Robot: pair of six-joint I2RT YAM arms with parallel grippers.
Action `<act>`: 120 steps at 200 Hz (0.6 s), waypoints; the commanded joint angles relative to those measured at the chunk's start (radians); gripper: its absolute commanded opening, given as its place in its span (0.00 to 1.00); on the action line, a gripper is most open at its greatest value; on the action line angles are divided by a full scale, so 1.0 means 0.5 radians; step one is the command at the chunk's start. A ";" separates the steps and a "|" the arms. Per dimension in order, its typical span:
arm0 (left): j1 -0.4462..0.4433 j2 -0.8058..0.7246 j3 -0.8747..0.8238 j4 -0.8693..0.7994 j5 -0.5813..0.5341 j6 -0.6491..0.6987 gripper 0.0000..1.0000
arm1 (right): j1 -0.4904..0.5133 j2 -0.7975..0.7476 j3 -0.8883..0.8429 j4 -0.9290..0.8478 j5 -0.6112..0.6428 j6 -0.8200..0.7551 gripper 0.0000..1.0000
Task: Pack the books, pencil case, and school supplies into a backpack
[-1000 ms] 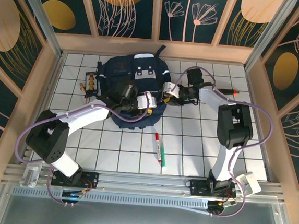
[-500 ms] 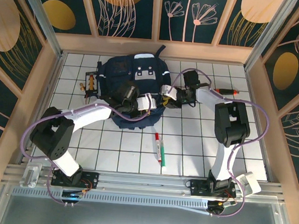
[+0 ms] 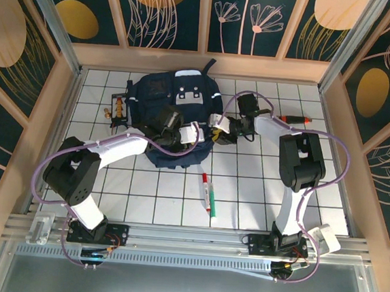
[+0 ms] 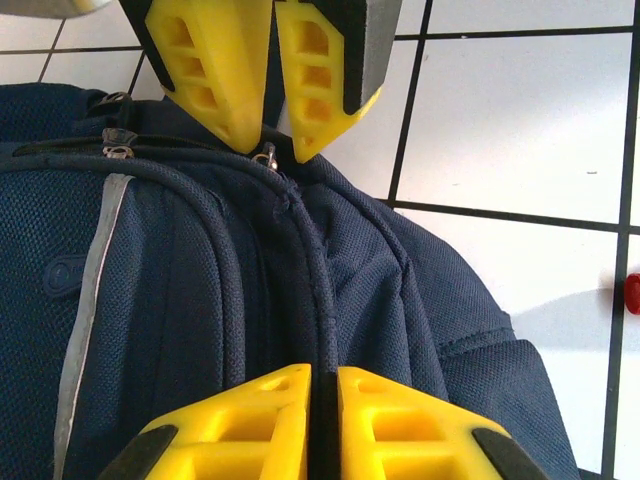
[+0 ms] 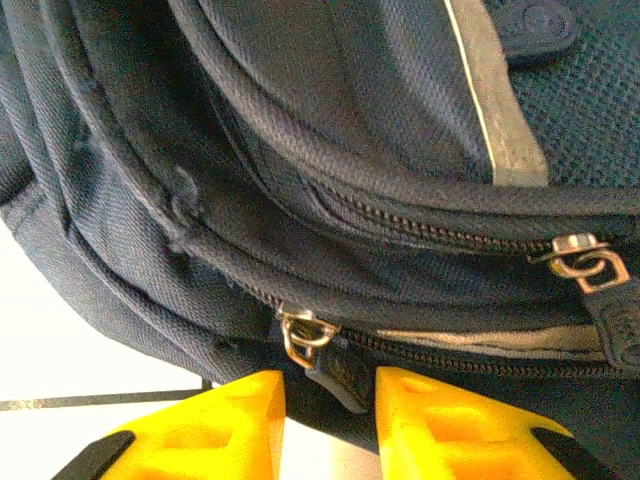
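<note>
My left gripper [image 4: 320, 372] is nearly closed, pinching a seam [image 4: 315, 290] of the backpack [image 4: 180, 300], which lies at the far middle of the table [image 3: 260, 186]. My right gripper [image 5: 330, 385] stands slightly parted at the backpack's edge, a zipper pull [image 5: 300, 335] between its fingers; whether it grips the pull I cannot tell. Since a second ago my right gripper has stayed at the backpack. The marker [image 3: 208, 191] lies unmoved, nearer than the backpack.
</note>
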 commanded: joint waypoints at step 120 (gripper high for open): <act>0.001 0.009 -0.014 0.081 -0.010 0.000 0.42 | -0.124 -0.422 -0.400 0.669 -0.303 0.329 0.00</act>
